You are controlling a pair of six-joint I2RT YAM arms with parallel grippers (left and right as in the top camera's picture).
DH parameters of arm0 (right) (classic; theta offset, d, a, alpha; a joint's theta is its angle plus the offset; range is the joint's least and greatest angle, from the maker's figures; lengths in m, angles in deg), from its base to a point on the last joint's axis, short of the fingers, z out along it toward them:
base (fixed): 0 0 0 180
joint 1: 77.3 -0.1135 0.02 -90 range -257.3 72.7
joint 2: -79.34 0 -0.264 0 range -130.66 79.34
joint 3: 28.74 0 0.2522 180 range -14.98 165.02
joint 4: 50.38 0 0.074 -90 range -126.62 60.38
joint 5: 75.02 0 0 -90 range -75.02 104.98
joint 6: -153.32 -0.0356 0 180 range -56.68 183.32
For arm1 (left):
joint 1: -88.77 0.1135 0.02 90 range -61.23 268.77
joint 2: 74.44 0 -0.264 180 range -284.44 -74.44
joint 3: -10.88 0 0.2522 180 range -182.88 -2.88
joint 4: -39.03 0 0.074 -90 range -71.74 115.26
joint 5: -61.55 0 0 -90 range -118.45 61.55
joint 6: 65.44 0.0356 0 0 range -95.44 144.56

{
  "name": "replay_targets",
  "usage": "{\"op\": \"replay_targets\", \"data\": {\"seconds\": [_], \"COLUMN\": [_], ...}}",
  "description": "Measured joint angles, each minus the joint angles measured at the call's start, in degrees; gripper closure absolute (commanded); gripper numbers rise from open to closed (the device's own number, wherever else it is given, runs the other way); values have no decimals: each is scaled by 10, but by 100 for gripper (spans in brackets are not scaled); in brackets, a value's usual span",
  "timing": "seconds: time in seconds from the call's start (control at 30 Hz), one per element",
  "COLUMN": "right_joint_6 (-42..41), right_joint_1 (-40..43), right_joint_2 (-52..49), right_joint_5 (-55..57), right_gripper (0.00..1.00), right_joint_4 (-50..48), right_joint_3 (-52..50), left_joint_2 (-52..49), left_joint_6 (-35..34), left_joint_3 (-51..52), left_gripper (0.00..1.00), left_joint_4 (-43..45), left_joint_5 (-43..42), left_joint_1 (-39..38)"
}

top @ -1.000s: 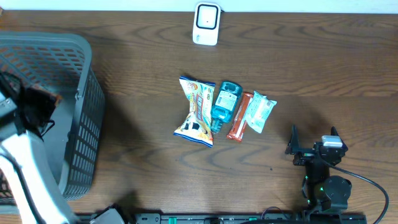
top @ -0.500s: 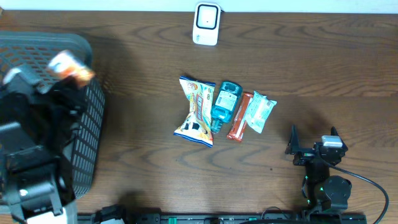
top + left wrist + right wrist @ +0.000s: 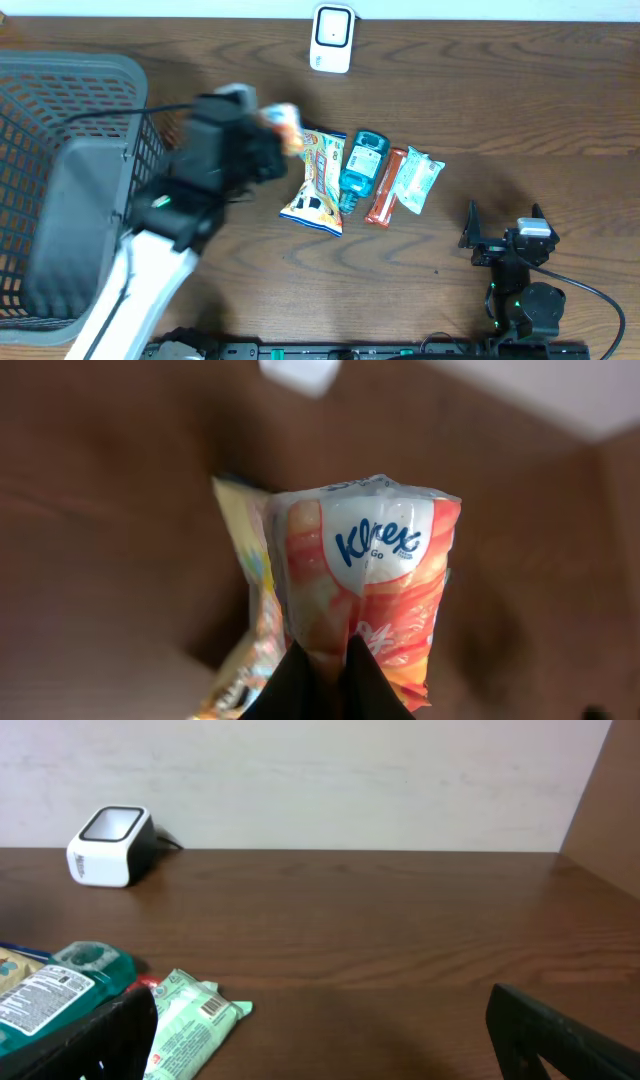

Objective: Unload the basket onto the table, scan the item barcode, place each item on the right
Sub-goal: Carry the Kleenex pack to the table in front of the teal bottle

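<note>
The left end effector (image 3: 324,660) is clamped on one end of the tissue pack (image 3: 365,575), holding it above the bench, short of the scanner (image 3: 332,38), probably so the barcode can face the scanner's window. The right end effector (image 3: 503,238) sits wide open and empty, well away from the scanner, likely to leave the approach free.

The left arm (image 3: 180,200) has swung right, away from the grey basket (image 3: 60,75). Its left gripper (image 3: 322,672), pinched on the orange tissue pack (image 3: 365,575), now hangs by the far left corner of the yellow snack bag (image 3: 315,185).
</note>
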Motion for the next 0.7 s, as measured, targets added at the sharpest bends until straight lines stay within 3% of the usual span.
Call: {"op": "replay_targets", "data": {"seconds": [0.43, 0.7], "right_joint_6": [0, 0], "right_joint_1": [0, 0], "right_joint_2": [0, 0], "right_joint_5": [0, 0], "right_gripper": [1, 1], "right_joint_4": [0, 0], "right_joint_3": [0, 0], "left_joint_2": [-202, -253], "left_joint_6": [0, 0], "left_joint_3": [0, 0], "left_gripper": [93, 93], "left_joint_4": [4, 33], "left_joint_5": [16, 23], "left_joint_1": [-202, -236]}}
